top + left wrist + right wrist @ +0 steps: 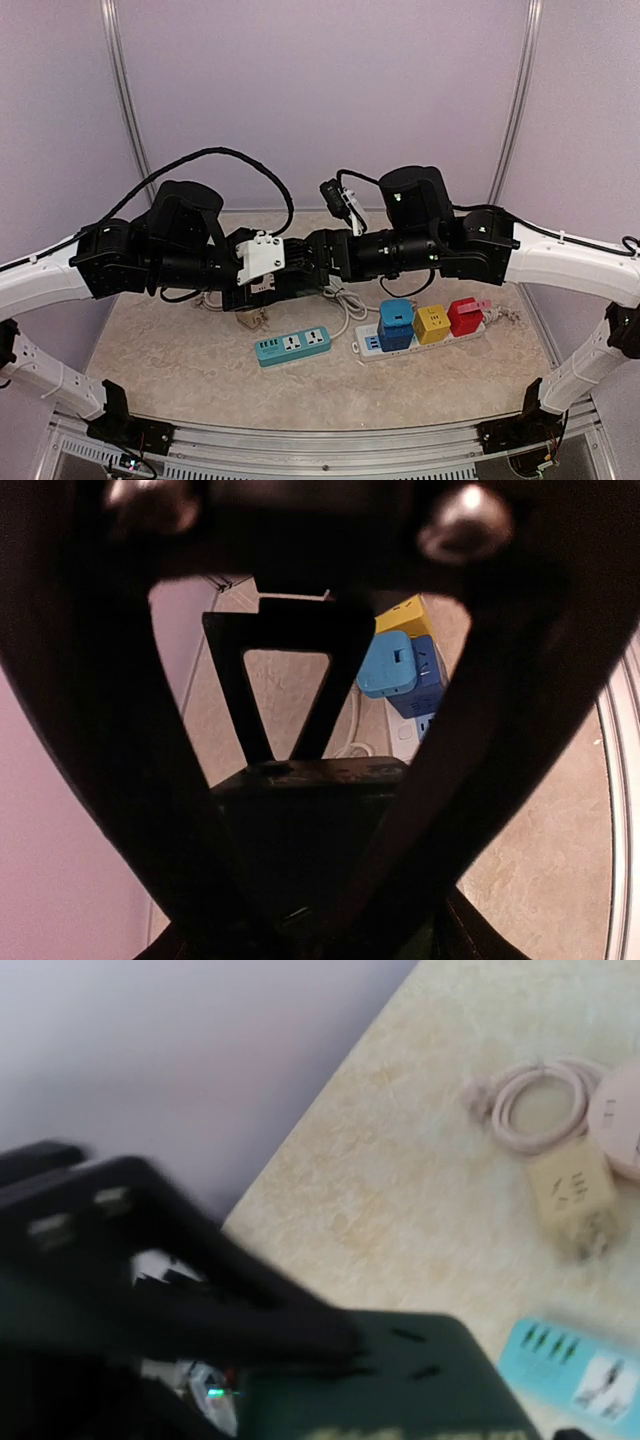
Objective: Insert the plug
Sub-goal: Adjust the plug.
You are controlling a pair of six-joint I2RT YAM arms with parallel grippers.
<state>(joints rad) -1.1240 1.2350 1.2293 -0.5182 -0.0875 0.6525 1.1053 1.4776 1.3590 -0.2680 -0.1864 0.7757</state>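
One dark green plug (300, 820), clamped in left tool (288, 272), right tool (318, 258) just beside.

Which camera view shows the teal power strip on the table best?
The top external view is best: the whole teal power strip lies uncovered on the table, with its sockets facing the camera. The right wrist view catches only one blurred corner of it at the bottom edge. The left wrist view does not show it.

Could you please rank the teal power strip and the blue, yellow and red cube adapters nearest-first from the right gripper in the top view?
1. Teal power strip, just below the right gripper.
2. Blue cube adapter, right of it.
3. Yellow cube adapter, further right.
4. Red cube adapter, rightmost.
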